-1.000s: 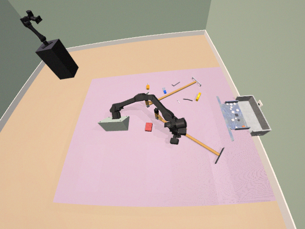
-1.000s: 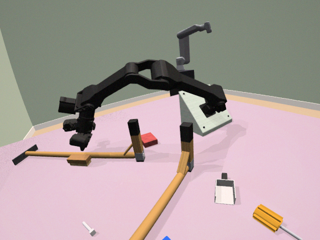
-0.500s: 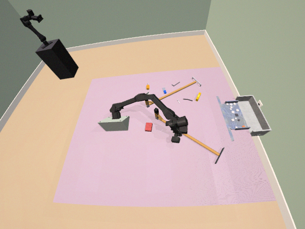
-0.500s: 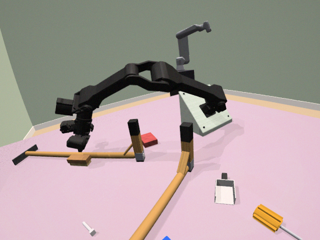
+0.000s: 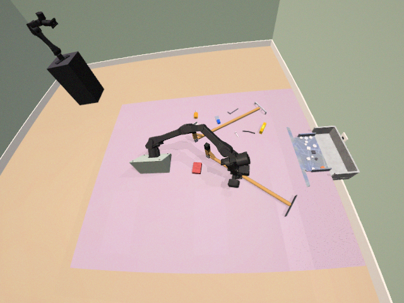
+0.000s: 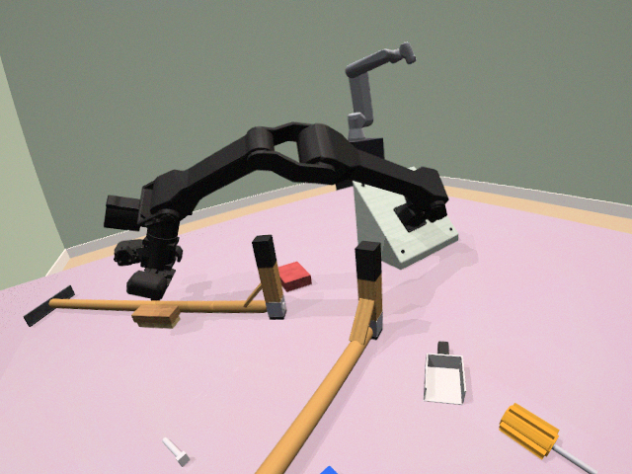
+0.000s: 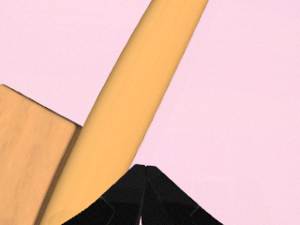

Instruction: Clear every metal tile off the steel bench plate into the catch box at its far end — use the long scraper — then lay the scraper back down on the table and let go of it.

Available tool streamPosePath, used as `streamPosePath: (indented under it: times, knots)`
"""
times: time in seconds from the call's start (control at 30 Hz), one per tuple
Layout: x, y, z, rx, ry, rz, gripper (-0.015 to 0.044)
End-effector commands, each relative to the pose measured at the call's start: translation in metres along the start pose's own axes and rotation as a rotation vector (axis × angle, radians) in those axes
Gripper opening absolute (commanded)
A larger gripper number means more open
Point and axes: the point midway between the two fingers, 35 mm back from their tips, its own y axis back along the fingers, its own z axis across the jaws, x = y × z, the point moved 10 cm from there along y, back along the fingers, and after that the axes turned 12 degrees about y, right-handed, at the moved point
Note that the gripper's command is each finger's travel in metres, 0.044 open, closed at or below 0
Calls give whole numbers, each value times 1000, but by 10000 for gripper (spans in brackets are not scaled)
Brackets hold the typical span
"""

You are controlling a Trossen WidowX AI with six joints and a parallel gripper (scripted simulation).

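A long tool with an orange shaft (image 5: 267, 190) (image 6: 97, 304) (image 7: 127, 89) and flat black blade (image 5: 291, 206) (image 6: 49, 306) lies on the pink surface, its black-topped upright grip (image 5: 207, 150) (image 6: 269, 277) at the near end. My gripper (image 6: 157, 298) (image 7: 145, 167) is shut and empty, just above the shaft beside a wooden block (image 6: 155, 316) (image 7: 33, 159). A second long tool (image 5: 236, 119) (image 6: 316, 408) has a narrow silver head (image 5: 260, 108). Several white, dark and orange tiles lie on the bluish steel plate (image 5: 300, 160); the grey catch box (image 5: 341, 144) adjoins its far end.
A red block (image 5: 196, 168) (image 6: 294, 276) lies near the arm's base. An orange screwdriver (image 5: 196, 115) (image 6: 528, 430), a blue item (image 5: 218, 121), a yellow item (image 5: 262, 128), a bolt (image 5: 236, 134) (image 6: 176, 451) and a small scoop (image 6: 443, 385) lie around the second tool.
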Motion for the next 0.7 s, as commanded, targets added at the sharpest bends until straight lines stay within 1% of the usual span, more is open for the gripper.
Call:
streamPosePath:
  times: [0.0,0.67]
  knots:
    - [-2,-4,7,-1,4,4,0]
    - [-11,-7,24,-2,4,3,0]
